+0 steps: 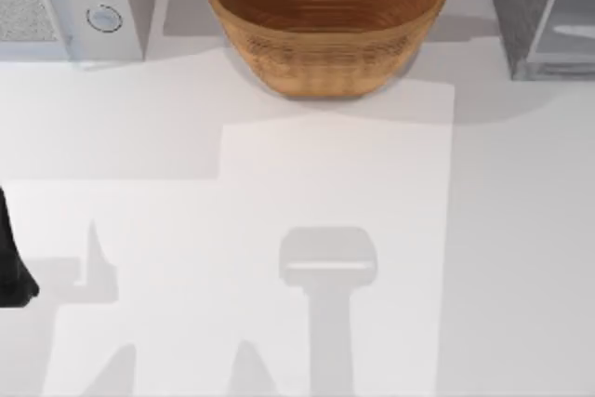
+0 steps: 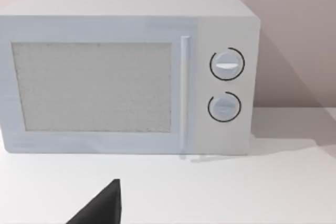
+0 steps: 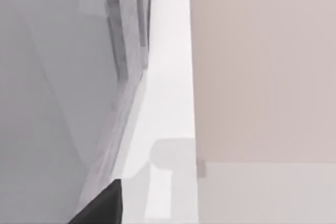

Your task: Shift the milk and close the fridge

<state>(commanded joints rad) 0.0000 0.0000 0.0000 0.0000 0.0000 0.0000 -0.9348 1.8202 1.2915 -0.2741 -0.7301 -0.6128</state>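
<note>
Fridge [image 1: 544,11] sat far right on the bench [image 1: 279,183], cut off by the frame. Left end effector [image 2: 100,208] mostly cropped; grip state indiscernible. Right end effector [image 3: 102,208] likewise.

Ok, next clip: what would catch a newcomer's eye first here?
The big woven basket at the back middle of the table stands out first. To its left, in the back corner, sits a white box with two round knobs and a mesh panel; in the back right corner is the grey fridge with its pale door. The left arm shows as a dark shape at the table's left edge.
</note>
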